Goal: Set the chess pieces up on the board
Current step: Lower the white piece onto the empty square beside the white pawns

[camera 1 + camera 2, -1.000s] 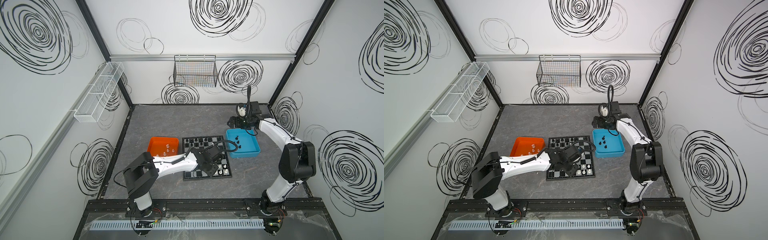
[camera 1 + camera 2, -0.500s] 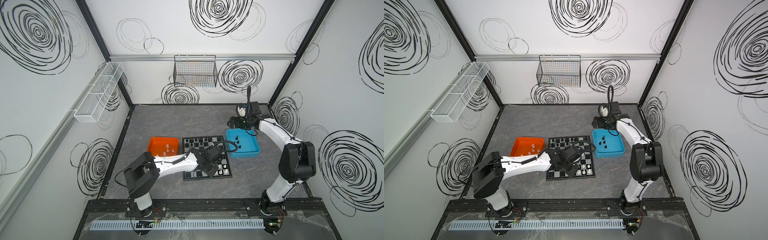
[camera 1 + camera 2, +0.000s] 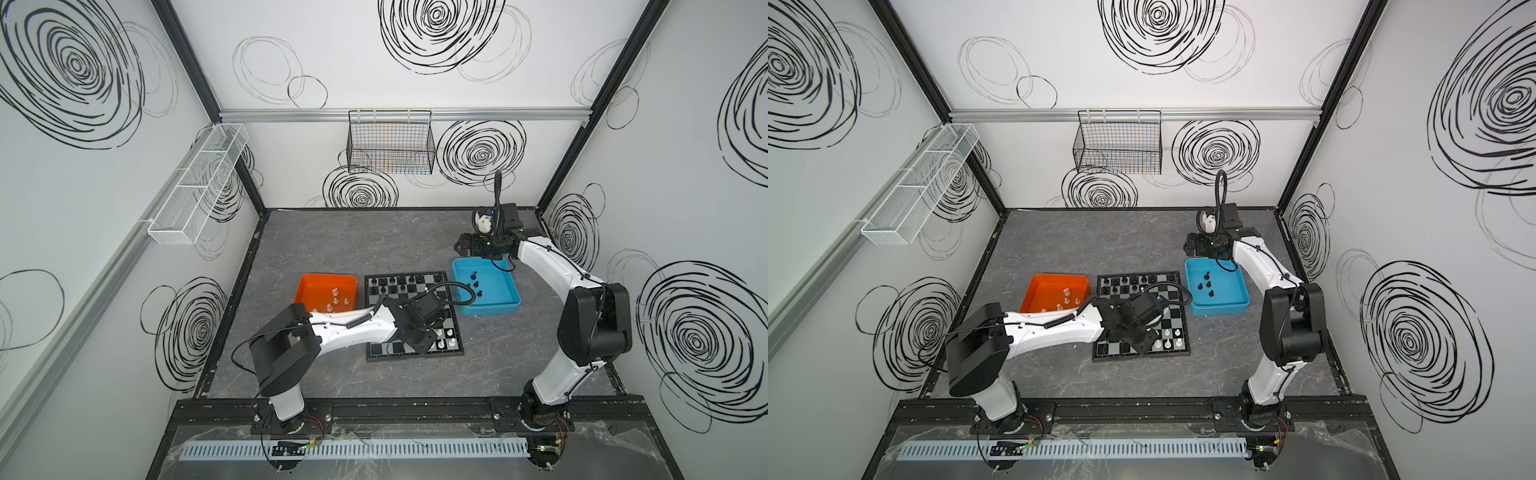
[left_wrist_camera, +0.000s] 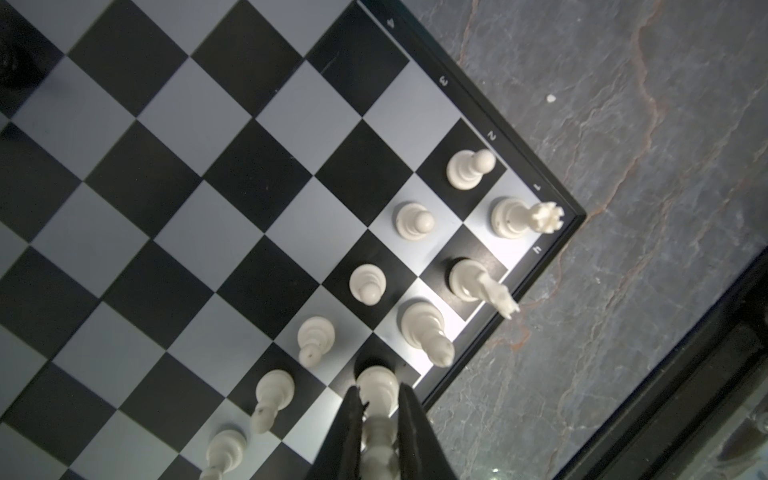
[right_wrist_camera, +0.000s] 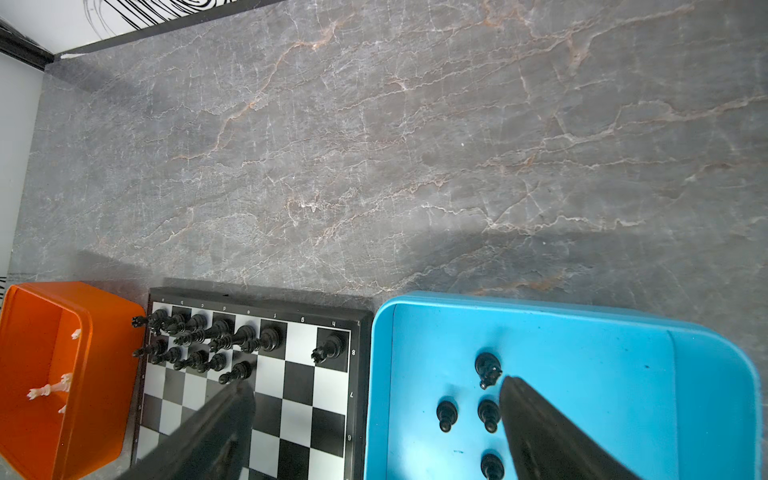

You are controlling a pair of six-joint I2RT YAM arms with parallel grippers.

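Board (image 3: 376, 353): flat on the counter (image 5: 374, 145), directly beneath the left end effector (image 4: 377, 388). It lies left of the right end effector (image 5: 374, 384) and nearer the robot's base.

Left end effector: pointed down over the board's near edge row, a few squares from the near right corner. Its fingers (image 4: 349, 424) stand narrowly on either side of the tall white piece (image 4: 376, 432). Whether they press it or are just clear of it cannot be told.

Tall white piece: upright on a black square of the edge row, between the left end effector's tips.

White back-row pieces: in the same edge row, running from the left end effector's tips to the corner. Bishop (image 4: 426, 332) is next to the tips, knight (image 4: 478, 282) beyond it, rook (image 4: 519, 216) on the corner square.

White pawns (image 4: 368, 282): six in a line, one to a square. They stand one row further in from the left end effector's tips.

Black pieces on the board (image 5: 208, 336): crowded on the two far rows, well away from the left end effector.

Right end effector: jaws spread wide with nothing between them. It is held above the counter at the far corner of the blue tray (image 5: 582, 307).

Blue tray: just below the right end effector and nearer the base, beside the board's right edge. It holds four loose black pieces (image 5: 446, 415), none touching another.

Orange tray (image 3: 305, 291): beside the board's left edge, behind the left arm and well apart from the right end effector. It holds several loose white pieces (image 3: 336, 300).
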